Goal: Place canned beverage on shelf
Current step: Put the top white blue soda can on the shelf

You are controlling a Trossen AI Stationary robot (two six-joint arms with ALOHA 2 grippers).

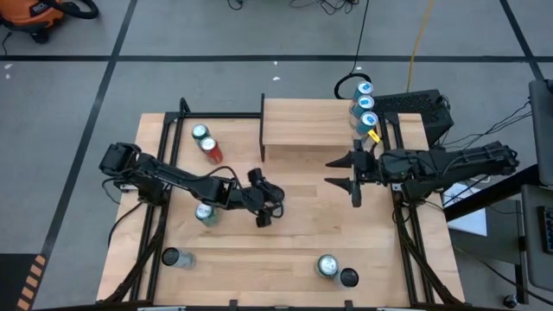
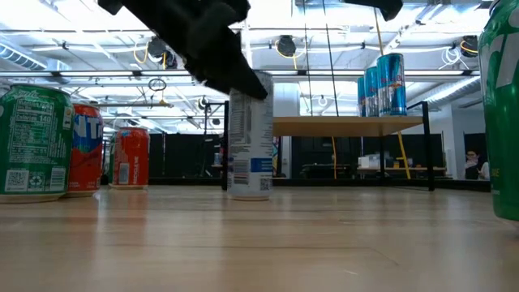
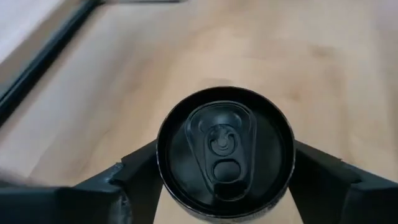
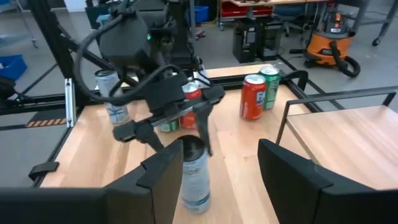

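Note:
A white can with a black top (image 2: pixel 250 154) stands upright on the table near its middle; its top shows in the left wrist view (image 3: pixel 224 152). My left gripper (image 1: pixel 263 209) is over it, closing on it. The shelf (image 1: pixel 307 130), a light wood plank on black legs, stands at the far middle of the table with three blue cans (image 1: pixel 365 105) on its right end. My right gripper (image 1: pixel 354 179) hangs open and empty just near of the shelf's right part. My left gripper has the can's upper wall, just under the rim (image 3: pixel 163 183), between its two fingers, one on each side. The fingers (image 3: pixel 314 177) come from above, slanting down. The can is upright with its base on the table (image 2: pixel 250 195).
A green can (image 1: pixel 200 133) and a red can (image 1: pixel 211 153) stand at the far left, a green can (image 1: pixel 205 213) beside my left arm, a silver can (image 1: pixel 177 257) at the near left, and two more cans (image 1: pixel 328 265) at the near right.

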